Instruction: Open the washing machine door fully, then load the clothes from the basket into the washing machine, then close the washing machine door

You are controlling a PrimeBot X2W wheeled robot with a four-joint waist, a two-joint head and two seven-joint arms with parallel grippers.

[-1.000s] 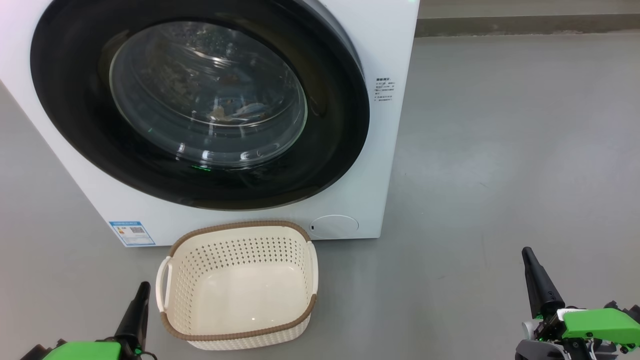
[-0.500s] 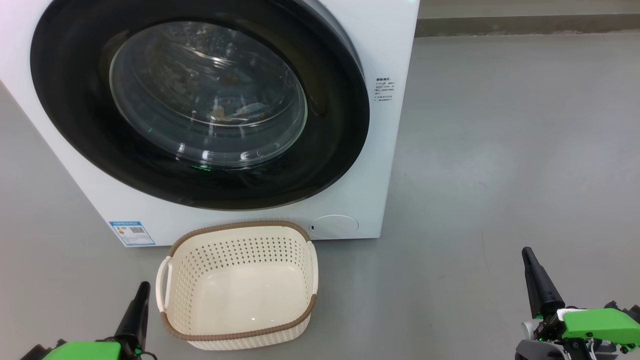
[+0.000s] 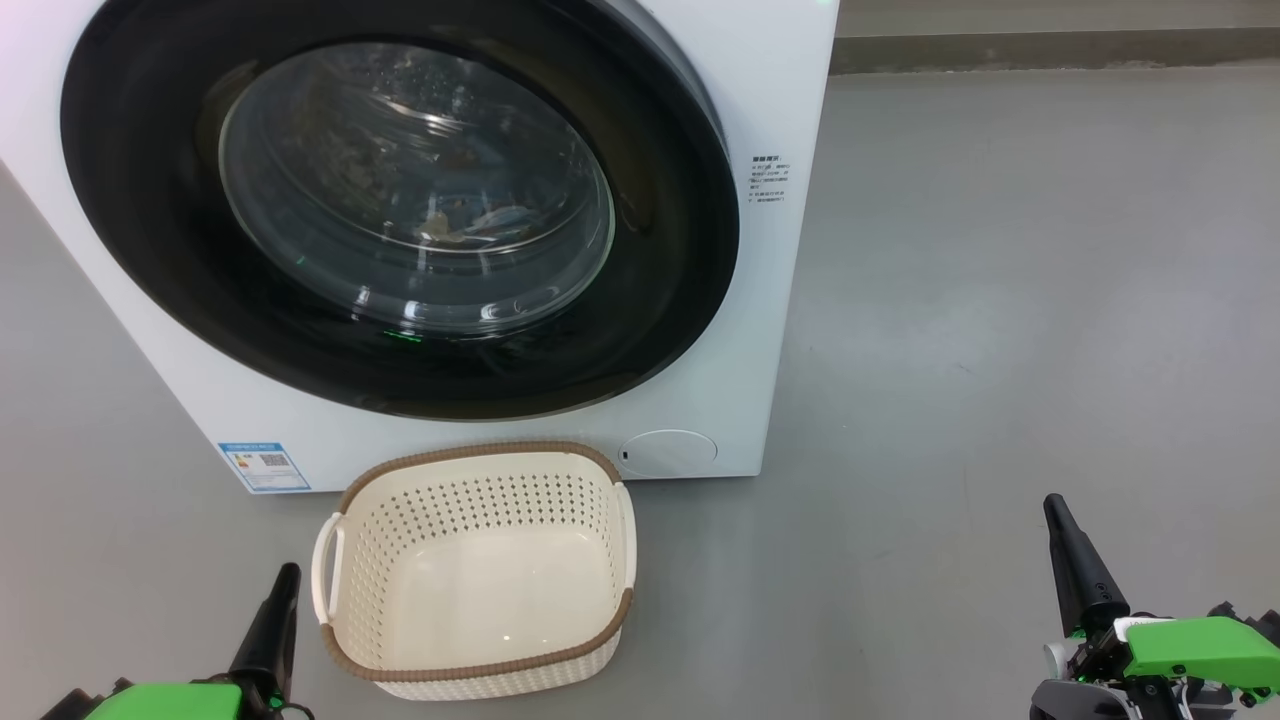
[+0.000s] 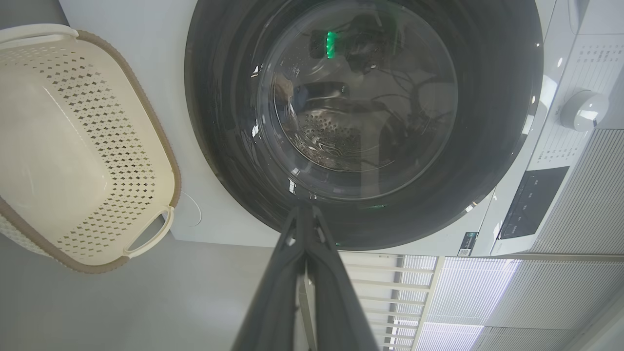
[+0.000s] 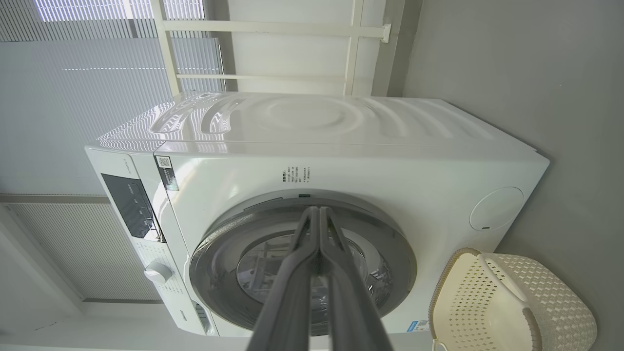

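Claws first: the left gripper (image 3: 285,582) sits at seven o'clock in the head view and the right gripper (image 3: 1054,510) at about four o'clock. Each is clenched on nothing, and each wrist view shows its two dark fingers (image 4: 292,273) pressed together to the tip. Both are held up at about the height of the machine's door, pointing level toward it, the left one close beside the basket's handle in the head view.

Between them, nearer the left one, the basket (image 3: 480,448) stands at six o'clock with its bottom bare, just in front of the washing machine (image 3: 765,320).

Beyond it, filling ten to twelve o'clock, the washing machine door (image 3: 150,220) lies flat against the white front. Through its glass, low in the drum, there is a small pale-blue and orange patch, probably the clothes (image 3: 470,225), though reflections make that uncertain.

With the basket emptied and the door lying against the machine, the closing step looks finished and the whole task appears complete. I cannot tell whether the catch has truly latched. If it has not, the next move would be a firm, square press on the door's black rim with one set of clenched fingers. Otherwise the arms need only stay clear.

Compared with the pictures from a second and half a second ago, nothing has changed: grippers, basket, door and camera all sit exactly where they were.
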